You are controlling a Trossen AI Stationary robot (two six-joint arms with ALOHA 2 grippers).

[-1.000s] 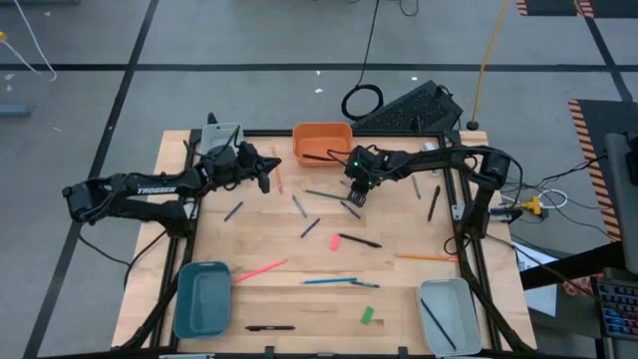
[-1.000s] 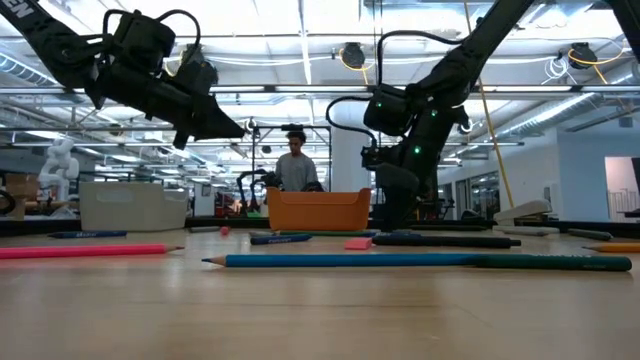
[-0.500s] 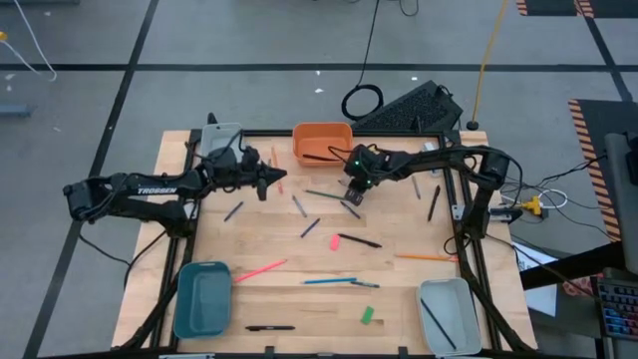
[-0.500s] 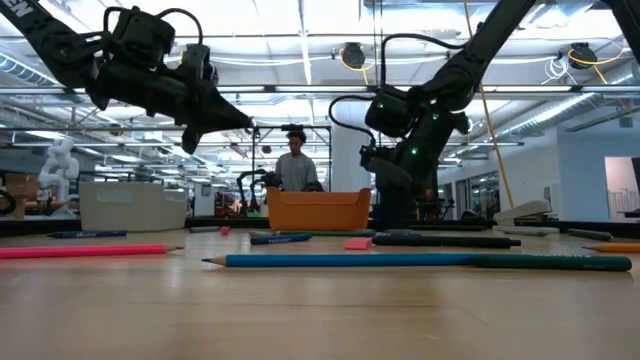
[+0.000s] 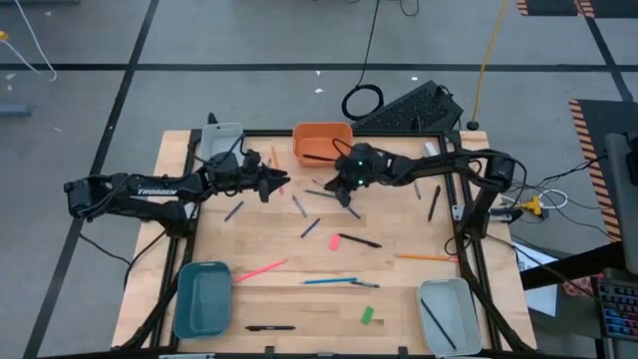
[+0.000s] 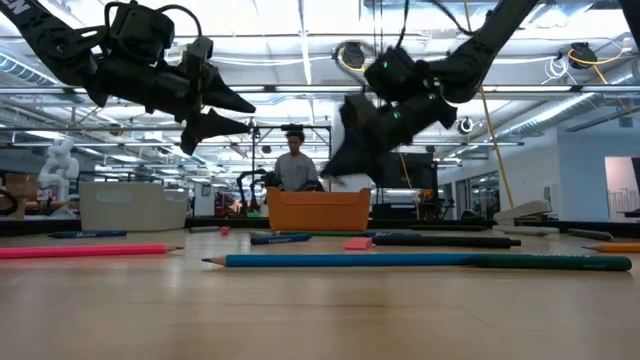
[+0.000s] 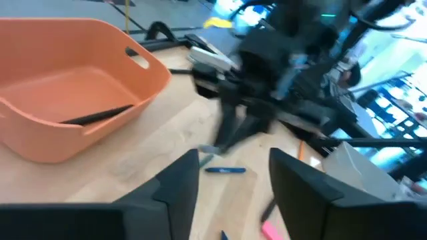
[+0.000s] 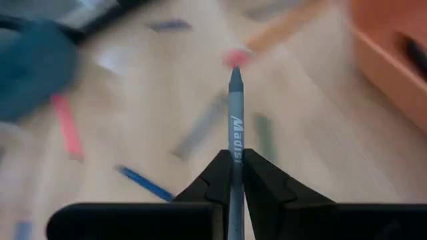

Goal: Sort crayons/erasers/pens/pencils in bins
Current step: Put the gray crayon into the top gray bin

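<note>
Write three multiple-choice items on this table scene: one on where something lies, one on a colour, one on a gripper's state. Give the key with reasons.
1. Where is the teal bin?
A. near left corner of the table
B. far right corner
C. table centre

2. What colour is the bin holding one dark pen at the far edge?
A. teal
B. orange
C. pale grey

3. What is the right gripper doing?
A. open and empty
B. shut on a grey crayon
C. shut on a pink eraser

Key: 1 A, the high view shows it there. 2 B, the orange bin holds the pen. 3 B, the fingers pinch the grey crayon.
</note>
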